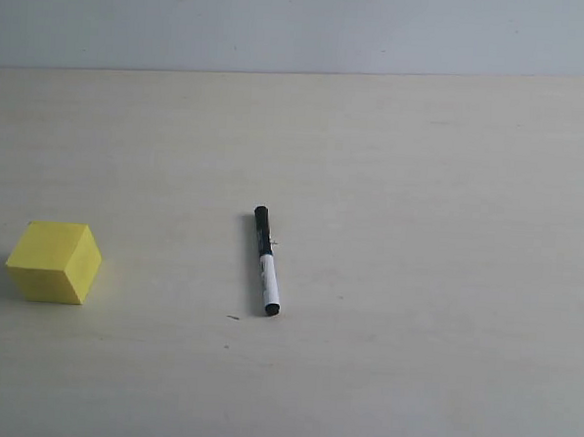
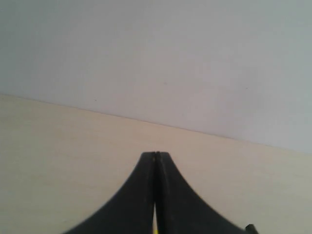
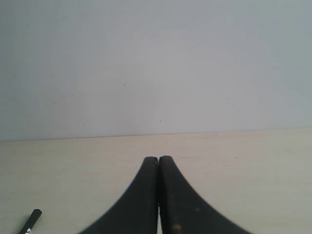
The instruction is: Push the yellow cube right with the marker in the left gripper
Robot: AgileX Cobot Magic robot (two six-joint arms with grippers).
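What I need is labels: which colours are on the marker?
The marker is half black, half white with a black end; exterior view shows it best.

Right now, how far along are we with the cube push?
Done: nothing yet. The marker lies flat on the table, not in the left gripper, which is shut on nothing. The cube sits far left in the exterior view, well apart from the marker. In hand: nothing; neither arm shows in that view. Left: open, grasp the marker, then push the cube right.
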